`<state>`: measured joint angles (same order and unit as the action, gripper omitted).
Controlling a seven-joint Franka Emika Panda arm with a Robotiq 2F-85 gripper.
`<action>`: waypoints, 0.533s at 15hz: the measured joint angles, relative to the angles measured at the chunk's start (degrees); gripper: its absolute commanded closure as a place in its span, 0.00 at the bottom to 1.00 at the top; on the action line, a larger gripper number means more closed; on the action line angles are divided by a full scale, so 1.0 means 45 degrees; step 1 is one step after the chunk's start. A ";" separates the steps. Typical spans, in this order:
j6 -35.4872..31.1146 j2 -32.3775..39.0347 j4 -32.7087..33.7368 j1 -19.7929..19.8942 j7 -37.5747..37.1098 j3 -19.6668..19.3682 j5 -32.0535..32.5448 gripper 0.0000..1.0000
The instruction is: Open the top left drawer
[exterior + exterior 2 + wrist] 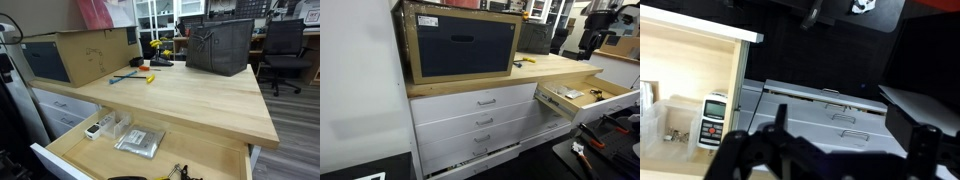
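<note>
Workshop with pale wood bench (190, 100), box (85, 55) on left end. Under bench top, at left: top left drawer (475, 101). Sits shut, flush with fronts (480, 125) below. Runs long left to right along bench edge; faces near side, handle centred. Right of it, wide drawer (582, 104) pulled out, holding clear case (110, 124) and packet (138, 142). Seen from wrist: gripper (853, 128), fingers spread wide, gripping nothing, meter (713, 118) to left.
</note>
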<state>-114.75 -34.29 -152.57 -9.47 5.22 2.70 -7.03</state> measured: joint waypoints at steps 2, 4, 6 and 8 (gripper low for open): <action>-0.0336 0.0584 0.0174 -0.0002 -0.0005 0.0185 0.0014 0.00; -0.0643 0.1165 0.0340 -0.0017 -0.0009 0.0495 0.0055 0.00; -0.0896 0.1727 0.0506 -0.0029 -0.0014 0.0825 0.0148 0.00; -0.0985 0.2277 0.0750 -0.0037 -0.0026 0.1089 0.0369 0.00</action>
<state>-119.18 -24.04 -149.20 -9.64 5.10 7.60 -5.37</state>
